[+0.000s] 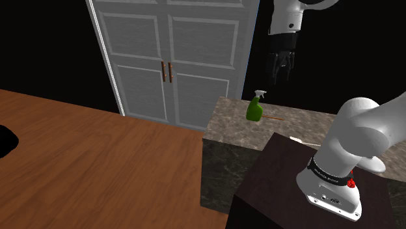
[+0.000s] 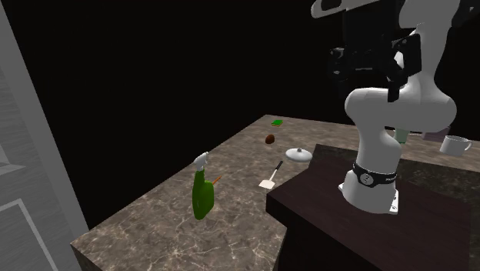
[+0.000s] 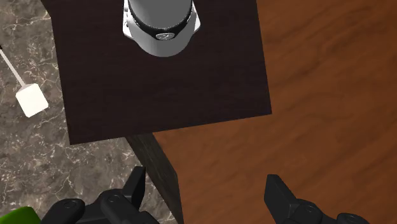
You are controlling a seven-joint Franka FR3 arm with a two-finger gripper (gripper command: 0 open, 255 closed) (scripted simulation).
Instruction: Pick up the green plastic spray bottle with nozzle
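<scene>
A green spray bottle [image 1: 254, 108] [image 2: 203, 192] with a rounded, glossy body and a white trigger nozzle on top stands upright on a grey-brown marbled counter [image 1: 306, 123]. It is on the counter well beyond the dark stand [image 1: 280, 175], near the counter's end that meets the white panelled cupboard doors [image 1: 172, 58]. The black gripper [image 1: 282, 68] [image 3: 205, 181] hangs high in the air, pointing down, with its two fingers spread wide and nothing between them. It is well apart from the bottle. In the shoulder view it sits above and to the right of the nozzle. In the wrist view a sliver of green [image 3: 19, 215] shows at the picture's edge, outside the fingers, while the stand's top and the brown wood floor [image 3: 318, 95] lie below the hand. On the counter beside the stand lies a white spatula [image 2: 271, 177], with a round white lid [image 2: 298, 154] just past it. A white mug [image 2: 455, 145] stands on the counter on the far side of the stand from the bottle. Its inside cannot be seen.
</scene>
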